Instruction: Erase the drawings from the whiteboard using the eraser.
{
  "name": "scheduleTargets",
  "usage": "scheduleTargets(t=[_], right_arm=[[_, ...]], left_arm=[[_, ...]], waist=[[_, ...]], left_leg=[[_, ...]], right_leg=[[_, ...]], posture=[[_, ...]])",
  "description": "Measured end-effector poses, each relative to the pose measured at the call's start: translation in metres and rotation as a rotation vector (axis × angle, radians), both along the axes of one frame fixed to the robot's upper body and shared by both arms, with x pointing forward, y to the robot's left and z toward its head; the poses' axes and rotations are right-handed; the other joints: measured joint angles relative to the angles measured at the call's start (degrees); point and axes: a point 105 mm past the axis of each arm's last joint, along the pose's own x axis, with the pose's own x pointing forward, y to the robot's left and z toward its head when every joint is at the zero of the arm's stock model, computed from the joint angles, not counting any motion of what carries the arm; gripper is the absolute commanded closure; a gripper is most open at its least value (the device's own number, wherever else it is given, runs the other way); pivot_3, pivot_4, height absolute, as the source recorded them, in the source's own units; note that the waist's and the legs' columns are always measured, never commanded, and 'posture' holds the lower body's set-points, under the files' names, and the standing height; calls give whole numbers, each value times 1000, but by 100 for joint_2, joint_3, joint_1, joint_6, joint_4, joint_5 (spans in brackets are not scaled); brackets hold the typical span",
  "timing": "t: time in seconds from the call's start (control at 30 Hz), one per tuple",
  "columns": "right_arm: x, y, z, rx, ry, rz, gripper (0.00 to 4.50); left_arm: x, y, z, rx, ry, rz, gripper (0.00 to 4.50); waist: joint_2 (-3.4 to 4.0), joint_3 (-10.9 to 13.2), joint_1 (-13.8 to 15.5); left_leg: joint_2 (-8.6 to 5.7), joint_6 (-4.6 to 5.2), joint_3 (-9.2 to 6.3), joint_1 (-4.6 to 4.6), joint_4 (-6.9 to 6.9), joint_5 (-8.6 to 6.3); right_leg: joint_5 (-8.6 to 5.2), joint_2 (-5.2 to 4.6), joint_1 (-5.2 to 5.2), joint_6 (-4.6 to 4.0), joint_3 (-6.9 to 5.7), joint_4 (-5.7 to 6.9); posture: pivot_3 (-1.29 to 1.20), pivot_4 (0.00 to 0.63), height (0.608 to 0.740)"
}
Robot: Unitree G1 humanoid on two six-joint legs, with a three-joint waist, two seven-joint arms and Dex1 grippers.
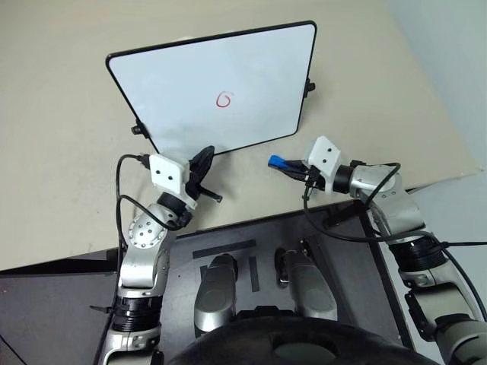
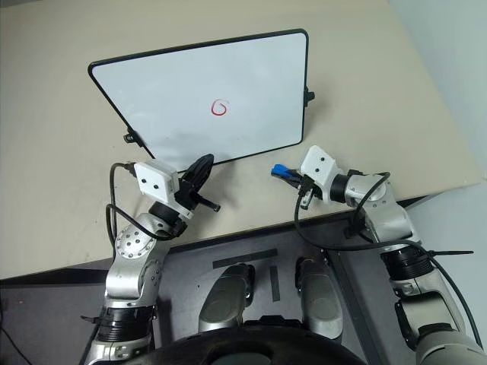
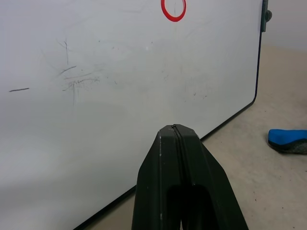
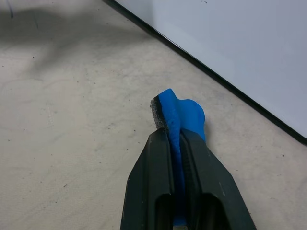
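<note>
whiteboard [image 1: 190, 84]: 1 | drawings [image 1: 224, 99]: 1 | eraser [image 4: 181, 120]: 1, clamped in right tool [image 4: 176, 136]

In the right wrist view, the rear of the eraser [image 4: 181, 125] is hidden between the black fingers [image 4: 156, 167]. In the left wrist view, the whiteboard [image 3: 120, 96] is cut off at the left and upper edges, and the drawing [image 3: 172, 9] is clipped at the top.
</note>
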Motion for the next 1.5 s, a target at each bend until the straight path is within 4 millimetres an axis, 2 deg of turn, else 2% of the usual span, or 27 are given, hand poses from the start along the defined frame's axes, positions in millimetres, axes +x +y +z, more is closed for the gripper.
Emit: scheduleTargets(t=[0.1,0.17,0.2,0.33,0.4,0.57,0.73,0.83,1.07,1.23,1.5], right_arm=[[0,0,2,-23,-37,12,4492],[-1,4,11,-16,-86,42,4492],[-1,11,22,-1,-133,72,4492],[4,45,89,-12,-529,250,4492],[6,55,100,-45,-656,307,4492],[22,70,85,-142,-811,380,4492],[41,81,97,-150,-964,372,4492],[48,85,91,-172,-1002,383,4492],[54,91,94,-171,-1101,383,4492],[54,93,91,-156,-1098,385,4492],[53,96,57,-205,-998,425,4492]], left_arm=[[0,0,0,0,-1,-1,4500],[-1,1,0,-2,-1,-3,4500],[-1,2,0,-5,0,-2,4500],[-5,4,-2,-11,3,-11,4500],[-6,7,-2,-10,2,-2,4500],[-8,14,-2,-14,-10,28,4500],[-10,15,-4,-21,-9,41,4500],[-9,16,-3,-23,-16,49,4500],[-8,15,0,-24,-27,49,4500],[-7,13,1,-24,-30,42,4500],[-4,9,6,-24,-49,28,4500]], waist=[[0,0,0],[0,0,-3],[2,1,-17],[2,1,-72],[1,0,-67],[2,1,-12],[2,1,-15],[3,1,-15],[3,2,-22],[3,2,-27],[3,2,-28]], left_leg=[[0,0,0,0,0,0],[1,0,1,-1,0,0],[1,0,2,-1,-1,0],[7,-2,-1,2,-2,-1],[13,-2,-5,5,-3,-1],[11,-1,-2,-7,-3,-2],[14,-3,-2,-13,-8,-5],[15,-5,-3,-13,-9,-6],[16,-6,-4,-13,-9,-7],[17,-7,-3,-12,-9,-8],[18,-9,-4,-12,-9,-9]], right_leg=[[1,0,-1,-1,0,0],[1,0,-3,-1,0,0],[1,0,-6,-1,0,2],[13,5,-14,-13,0,2],[13,5,-15,-15,-2,3],[16,-7,-27,-17,-5,3],[21,-9,-38,-22,-7,6],[23,-9,-41,-25,-9,9],[37,-10,-48,-40,-9,14],[39,-10,-50,-42,-9,12],[43,-10,-50,-46,-9,12]], posture=[[0,150,740],[0,150,740],[0,150,740],[0,150,740],[0,150,740],[0,150,740],[0,150,740],[0,150,740],[0,150,740],[0,150,740],[0,150,740]])
